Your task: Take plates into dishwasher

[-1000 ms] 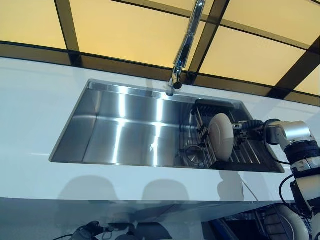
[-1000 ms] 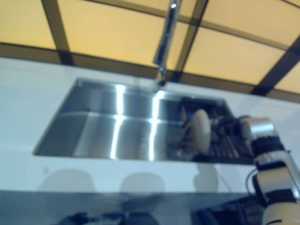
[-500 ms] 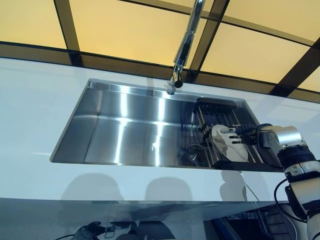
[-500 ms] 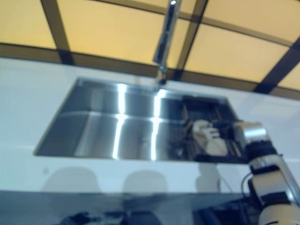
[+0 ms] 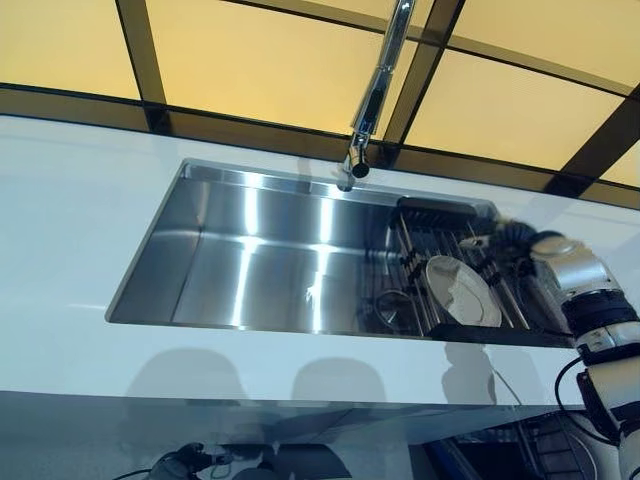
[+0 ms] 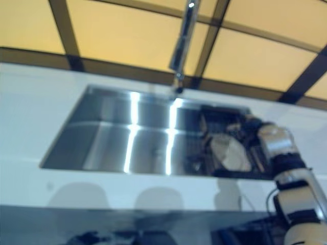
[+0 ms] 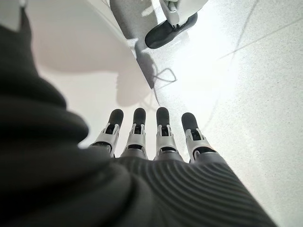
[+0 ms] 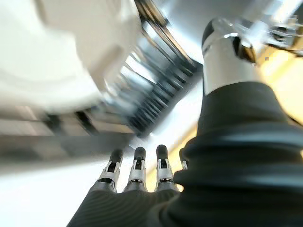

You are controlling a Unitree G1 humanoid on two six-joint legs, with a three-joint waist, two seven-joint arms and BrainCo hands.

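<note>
A plate (image 5: 462, 291) is leaning in the sink rack (image 5: 440, 240), just beyond the right hand's (image 8: 137, 177) straight, empty fingers; the left hand (image 7: 156, 137) is hanging open. No dishwasher is showing; loading is yet to begin.

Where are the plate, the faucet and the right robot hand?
plate (image 5: 462, 291), left eye view, middle of its face.
faucet (image 5: 371, 105), left eye view, on its neck.
right robot hand (image 8: 137, 171), right wrist view, on a straight finger.
</note>
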